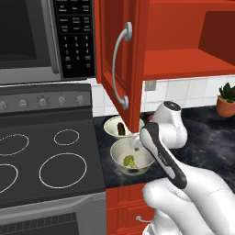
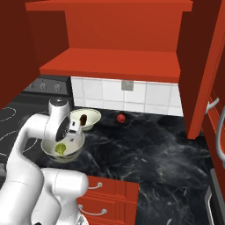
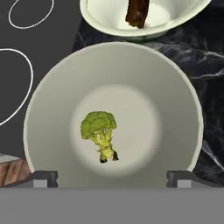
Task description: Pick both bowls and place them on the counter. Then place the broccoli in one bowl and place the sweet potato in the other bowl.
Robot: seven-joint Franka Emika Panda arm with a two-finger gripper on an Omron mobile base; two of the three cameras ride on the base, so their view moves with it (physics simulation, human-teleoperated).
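Black marble tabletop (image 2: 154,149) beside the stove.
You see the broccoli (image 3: 99,131) in the deeper bowl (image 3: 57,105) under wide-open jaws; behind that bowl, the sweet potato (image 3: 138,13) sits in the paler bowl (image 3: 100,17).

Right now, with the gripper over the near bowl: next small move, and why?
Probably lift the gripper straight up and clear. It is open and empty, the broccoli lies in the deeper bowl, the sweet potato in the other bowl, both on the counter.

A potted plant (image 1: 226,99) is seen by the tiled wall (far right); a small red item (image 2: 120,117) lies apart.
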